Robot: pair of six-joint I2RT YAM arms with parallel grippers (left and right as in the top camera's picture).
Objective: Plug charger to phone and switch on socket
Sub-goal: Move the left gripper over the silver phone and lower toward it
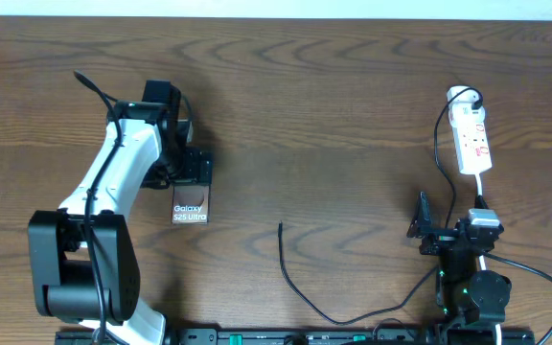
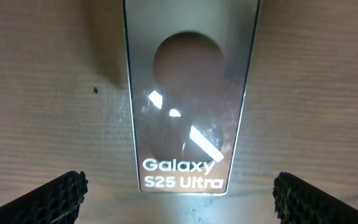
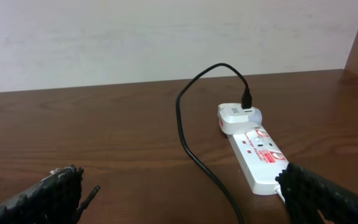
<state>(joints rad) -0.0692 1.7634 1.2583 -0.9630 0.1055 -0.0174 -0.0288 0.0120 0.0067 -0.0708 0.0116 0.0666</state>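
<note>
Hovering over the phone point(image 1: 191, 203), the left gripper point(image 2: 179, 186) is spread wide, with one finger outside each long edge at the lettered end. The pads do not touch the case. The phone lies flat on the surface point(image 1: 333, 96), at the left and well apart from everything else.

The charger point(image 3: 179, 117) runs from a white adapter point(image 3: 237, 116) seated at the far end of the socket point(image 3: 261, 159). Its plug point(image 1: 280, 228) lies loose on the surface between the arms, nearer the phone but not touching it. The socket sits at the far right, and its switch position is too small to read.

The right gripper point(image 3: 185, 186) is also wide and holds nothing. It points toward the socket, whose near end lies just beside its right finger.

The step in hand looks like securing the phone, and plugging in has not begun. Next, the left gripper should probably narrow onto the phone's edges without skidding it. The lettered end faces the near table edge, not the plug, in the overhead view, and no port shows, so the phone may need turning. The right gripper would then need to reach across for the plug, pinching close behind the tip so the limp lead does not droop off line.
</note>
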